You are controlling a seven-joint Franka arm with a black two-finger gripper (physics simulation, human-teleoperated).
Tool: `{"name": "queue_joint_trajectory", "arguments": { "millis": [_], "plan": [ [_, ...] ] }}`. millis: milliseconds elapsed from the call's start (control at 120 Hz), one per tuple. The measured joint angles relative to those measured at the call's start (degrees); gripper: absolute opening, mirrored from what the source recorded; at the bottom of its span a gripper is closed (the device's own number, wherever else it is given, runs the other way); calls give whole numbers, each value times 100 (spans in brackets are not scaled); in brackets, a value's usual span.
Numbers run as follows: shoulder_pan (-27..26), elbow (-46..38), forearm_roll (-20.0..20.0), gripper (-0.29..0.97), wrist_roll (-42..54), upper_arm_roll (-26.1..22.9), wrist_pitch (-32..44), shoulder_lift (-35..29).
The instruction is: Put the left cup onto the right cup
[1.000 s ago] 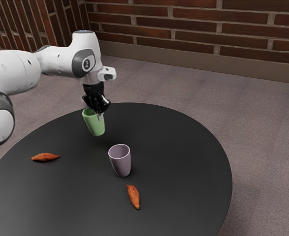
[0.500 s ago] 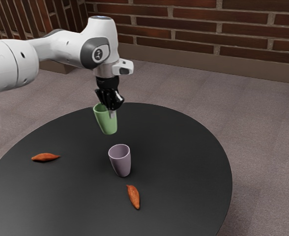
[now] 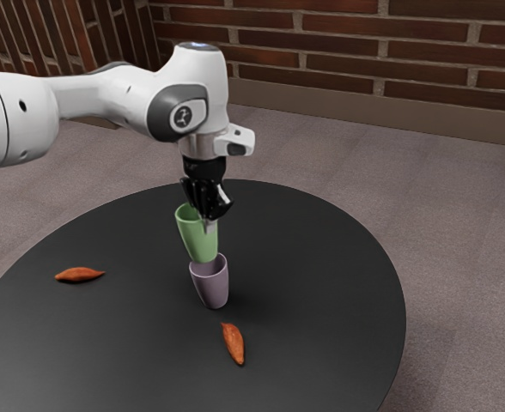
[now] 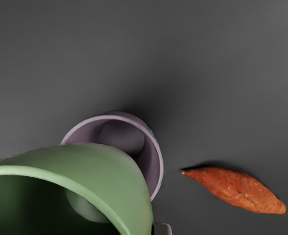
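Observation:
My gripper is shut on the rim of the green cup, which hangs slightly tilted over the table. Its base sits just above, or at, the mouth of the purple cup, which stands upright on the round black table. In the wrist view the green cup looms large under my hand and covers part of the purple cup, whose open mouth shows beyond it.
One orange sweet potato lies just in front of the purple cup, also seen as the sweet potato beside it in the wrist view. Another sweet potato lies toward the exterior view's left. A brick wall stands behind.
My arm has carried the green cup toward the exterior view's right and downward, from beside the purple cup to directly over its mouth.

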Motion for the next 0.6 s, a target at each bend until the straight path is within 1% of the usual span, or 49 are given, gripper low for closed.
{"name": "queue_joint_trajectory", "arguments": {
  "millis": [600],
  "plan": [
    [-12,22,56,-11,-358,-38,252,333]
  ]
}}
